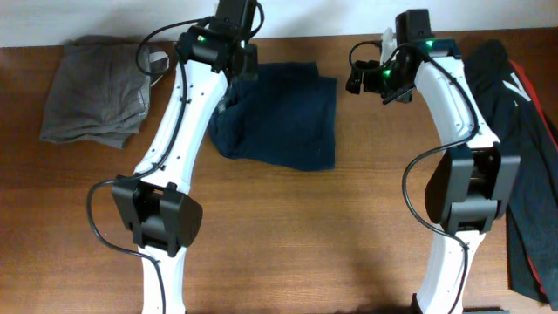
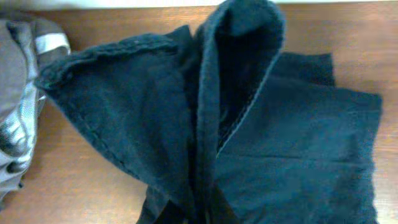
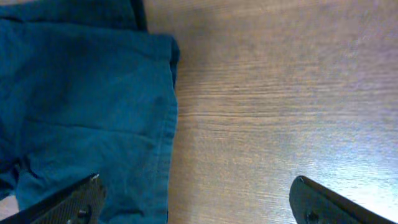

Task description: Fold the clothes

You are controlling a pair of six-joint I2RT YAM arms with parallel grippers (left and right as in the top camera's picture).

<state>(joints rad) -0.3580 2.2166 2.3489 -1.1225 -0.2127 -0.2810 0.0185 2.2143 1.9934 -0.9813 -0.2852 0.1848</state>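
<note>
The dark navy garment [image 1: 288,118] lies folded at the table's back centre. My left gripper [image 1: 234,70] is shut on its upper left edge and lifts a ridge of cloth; in the left wrist view the navy fabric [image 2: 298,149] bunches into the jaws [image 2: 202,214] at the bottom. My right gripper [image 1: 364,77] is open and empty, hovering just right of the garment. In the right wrist view its fingers [image 3: 196,202] straddle the garment's right hem [image 3: 93,112] and bare wood.
A grey garment [image 1: 96,92] lies bunched at the back left, also at the left edge of the left wrist view [image 2: 18,93]. A dark garment with red trim [image 1: 523,148] lies along the right edge. Brown wooden table [image 1: 305,235].
</note>
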